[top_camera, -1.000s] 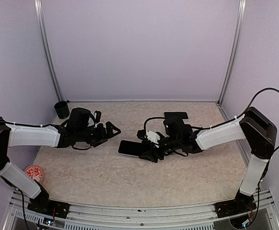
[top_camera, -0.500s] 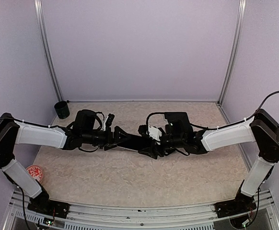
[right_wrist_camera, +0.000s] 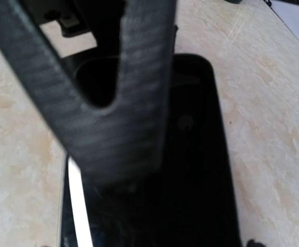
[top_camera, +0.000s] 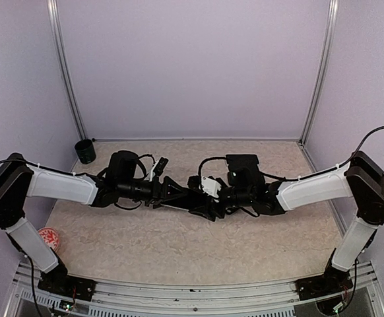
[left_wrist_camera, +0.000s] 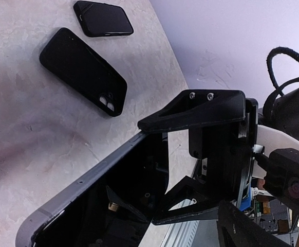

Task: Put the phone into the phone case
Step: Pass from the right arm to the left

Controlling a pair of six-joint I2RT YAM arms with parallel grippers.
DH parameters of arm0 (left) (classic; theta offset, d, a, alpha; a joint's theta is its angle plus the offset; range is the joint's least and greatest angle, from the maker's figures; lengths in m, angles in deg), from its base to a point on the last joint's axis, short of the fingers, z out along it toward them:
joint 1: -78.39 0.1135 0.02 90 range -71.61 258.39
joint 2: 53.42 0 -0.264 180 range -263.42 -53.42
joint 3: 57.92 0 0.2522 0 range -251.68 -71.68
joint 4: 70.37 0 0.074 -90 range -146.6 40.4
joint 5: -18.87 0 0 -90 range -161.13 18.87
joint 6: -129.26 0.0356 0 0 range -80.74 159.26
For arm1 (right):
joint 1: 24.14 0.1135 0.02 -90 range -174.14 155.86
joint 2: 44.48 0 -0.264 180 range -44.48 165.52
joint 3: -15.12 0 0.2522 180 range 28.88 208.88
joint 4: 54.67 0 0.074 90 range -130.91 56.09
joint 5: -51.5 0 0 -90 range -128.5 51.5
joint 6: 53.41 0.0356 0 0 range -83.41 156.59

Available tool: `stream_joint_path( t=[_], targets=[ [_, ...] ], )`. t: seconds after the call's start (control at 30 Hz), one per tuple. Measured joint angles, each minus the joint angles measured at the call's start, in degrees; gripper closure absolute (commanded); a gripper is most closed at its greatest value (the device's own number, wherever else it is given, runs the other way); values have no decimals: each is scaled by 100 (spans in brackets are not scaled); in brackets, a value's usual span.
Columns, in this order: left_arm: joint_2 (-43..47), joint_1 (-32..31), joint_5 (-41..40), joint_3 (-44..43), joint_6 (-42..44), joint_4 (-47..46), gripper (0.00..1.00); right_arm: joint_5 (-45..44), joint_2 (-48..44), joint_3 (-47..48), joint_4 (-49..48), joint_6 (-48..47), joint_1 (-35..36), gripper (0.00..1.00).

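Phone, a black glossy phone with a grey metal frame, hangs in the middle of the marbled beige table, between the two arms where they meet. From overhead its long axis runs left to right along the line joining the grippers, and the left end sits slightly farther from the arm bases than the right end. In the left wrist view the phone is tilted. Its grey long edge is turned up towards the camera and rises from the lower left to the centre, and a soft shadow lies on the table beneath it. In the right wrist view its dark face stretches straight away from the camera, with a bright strip of light along one long side.

The right gripper grips the right end of the phone. In the left wrist view one black printed finger lies over the end and the other under it, so the jaws are set moderately apart and closed on the phone's body. One ribbed finger crosses the near foreground of the right wrist view.

The left gripper is at the phone's left end. I cannot tell whether its jaws have clamped the phone or merely flank it.

A matte black phone case with two pale camera openings lies flat on the table, apart from the phone. A second black rounded slab lies just beyond it.
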Motion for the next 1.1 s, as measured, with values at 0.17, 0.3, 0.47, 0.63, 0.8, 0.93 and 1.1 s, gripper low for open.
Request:
stream_joint_path(
  t=[0.17,0.3,0.47,0.63,0.8,0.93,1.1],
  targets=[
    [-22,0,83,0,-48,-42,37,-52,-46,-28,-2,-101,15,51],
    [-44,2,127,0,-87,-90,52,-59,-79,-52,-28,-129,17,51],
    [-107,2,173,0,-114,-175,70,-72,-120,-83,-31,-162,17,51],
    [-144,2,240,0,-127,-227,84,-96,-166,-142,-57,-229,17,50],
    [-149,4,262,0,-133,-260,96,-131,-186,-162,-63,-273,17,48],
    [-151,2,289,0,-103,-306,100,-164,-216,-190,-63,-275,20,33],
    [-151,2,297,0,-90,-354,100,-203,-264,-190,-24,-216,20,6]
  ],
)
